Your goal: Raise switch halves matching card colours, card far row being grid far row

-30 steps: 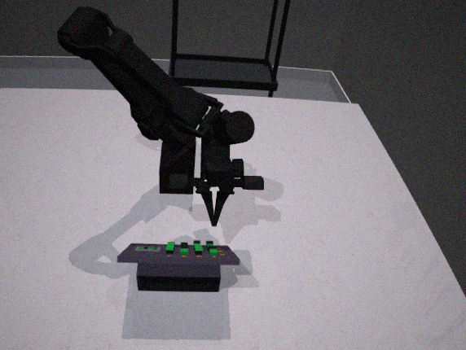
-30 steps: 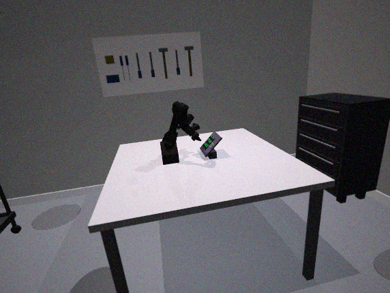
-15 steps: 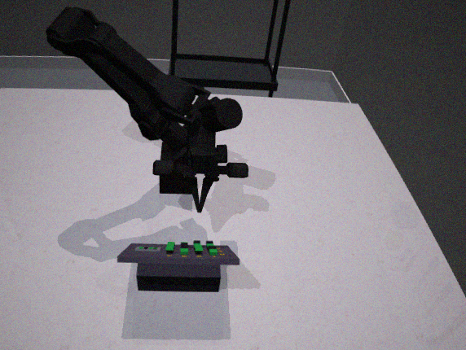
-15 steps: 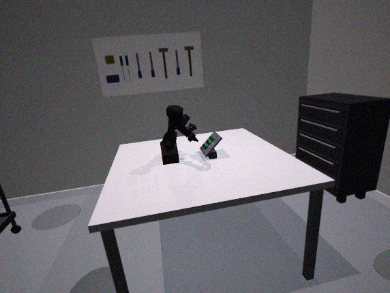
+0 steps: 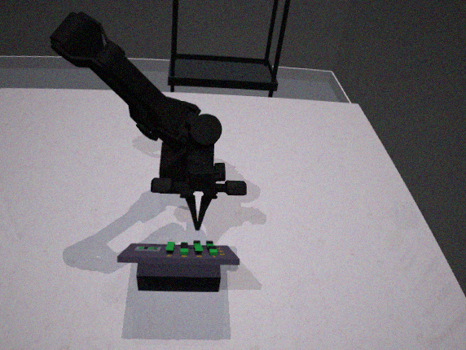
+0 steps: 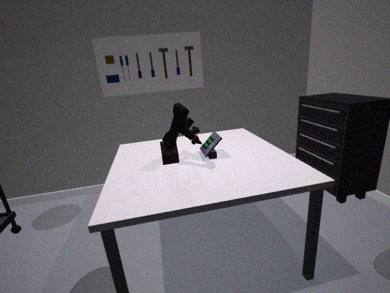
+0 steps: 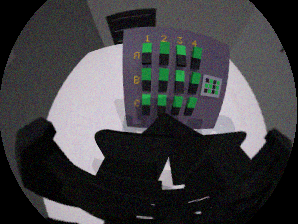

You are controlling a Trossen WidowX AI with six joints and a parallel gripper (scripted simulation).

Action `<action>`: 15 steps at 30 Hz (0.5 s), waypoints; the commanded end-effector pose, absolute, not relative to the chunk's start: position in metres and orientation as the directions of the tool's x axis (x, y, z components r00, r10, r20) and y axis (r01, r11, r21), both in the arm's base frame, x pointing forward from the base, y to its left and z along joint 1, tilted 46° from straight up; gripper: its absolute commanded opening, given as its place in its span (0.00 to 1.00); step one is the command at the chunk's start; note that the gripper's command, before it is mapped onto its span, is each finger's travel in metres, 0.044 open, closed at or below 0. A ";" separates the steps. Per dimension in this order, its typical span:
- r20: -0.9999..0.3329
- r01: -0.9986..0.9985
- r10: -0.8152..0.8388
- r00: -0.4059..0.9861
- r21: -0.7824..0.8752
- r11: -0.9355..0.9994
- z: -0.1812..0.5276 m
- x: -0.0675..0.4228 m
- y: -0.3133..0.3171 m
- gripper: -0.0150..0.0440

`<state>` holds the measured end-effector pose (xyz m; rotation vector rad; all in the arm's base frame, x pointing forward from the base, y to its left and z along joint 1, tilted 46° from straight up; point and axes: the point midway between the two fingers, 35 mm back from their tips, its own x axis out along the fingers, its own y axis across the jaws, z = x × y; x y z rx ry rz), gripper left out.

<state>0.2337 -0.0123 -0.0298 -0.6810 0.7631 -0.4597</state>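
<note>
One gripper (image 5: 197,228), fingers pinched together on nothing, hovers just short of the tilted switch panel (image 5: 178,260); the panel rests on the white table (image 5: 326,203), card (image 7: 210,86) at its edge.

Arms: one black arm (image 5: 134,95), with one gripper (image 5: 197,228)
Switch panels: one purple panel (image 7: 220,63), tilted on its block
Switches: twelve, in three rows of four (image 7: 162,82)
Cards: one small card (image 7: 212,86) at the right of the grid in the wrist view
Tables: one white table (image 6: 259,170)
Drawer cabinets: one (image 6: 361,143), with four drawer handles
Tool posters: one on the far wall (image 6: 147,63)
Metal racks: one (image 5: 175,41), beyond the table's far edge
</note>
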 end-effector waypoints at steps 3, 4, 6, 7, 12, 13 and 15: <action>-0.475 0.127 -0.605 0.639 -0.710 0.692 -0.034 0.235 -0.018 0.25; -0.475 0.127 -0.605 0.639 -0.710 0.692 -0.034 0.236 -0.018 0.25; -0.476 0.127 -0.605 0.639 -0.710 0.693 -0.035 0.237 -0.019 0.25; -0.476 0.127 -0.605 0.639 -0.710 0.693 -0.036 0.237 -0.020 0.25; -0.477 0.126 -0.605 0.638 -0.710 0.693 -0.039 0.242 -0.024 0.25; -0.477 0.126 -0.605 0.638 -0.710 0.693 -0.040 0.243 -0.025 0.25; -0.476 0.126 -0.605 0.638 -0.710 0.693 -0.041 0.244 -0.027 0.25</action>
